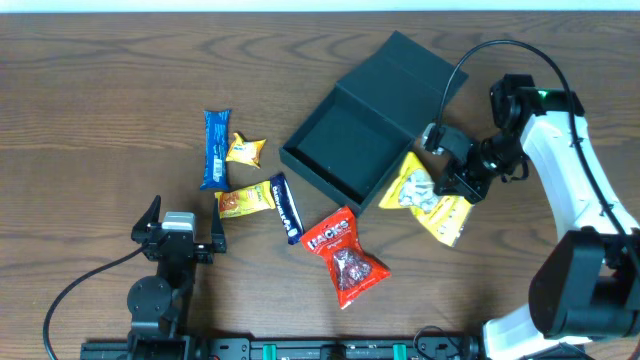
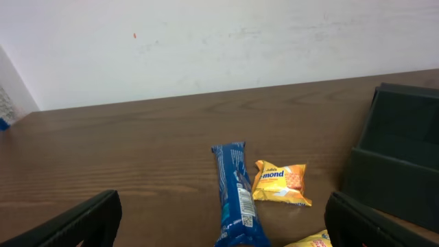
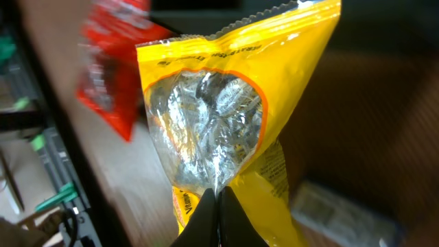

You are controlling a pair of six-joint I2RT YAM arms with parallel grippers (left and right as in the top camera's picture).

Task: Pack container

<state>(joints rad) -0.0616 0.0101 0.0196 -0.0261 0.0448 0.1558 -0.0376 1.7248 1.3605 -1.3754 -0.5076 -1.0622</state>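
Dark teal-black matte square cardboard box (image 1: 345, 148) sits centre-right on the brown wood-grain table (image 1: 100, 80), turned diamond-wise. Its hinged flap lid (image 1: 412, 68) is thrown open to the far right. Inside shows only bare floor.

R gripper (image 1: 447, 183) is just right of the box's near-right wall, fingers (image 3: 218, 221) pinched tight w/ no gap on the edge of a yellow plastic snack bag w/ clear window (image 1: 428, 200). Silvery wrapped pieces show through the window in the R wrist view. Bag hangs in the air beside the box's near-right wall.

L gripper (image 1: 185, 216) is at near left, jaws spread wide, nothing btwn them, well apart from the box.

Loose on the table, left of the box:
- long blue foil bar wrapper (image 1: 215, 148)
- small yellow cracker packet (image 1: 245, 150), just beside it on the right
- orange-yellow packet (image 1: 243, 202), nearer
- dark blue bar (image 1: 286, 208), touching that packet's right end
- red crinkly packet (image 1: 345, 258), nearest, below the box's near corner
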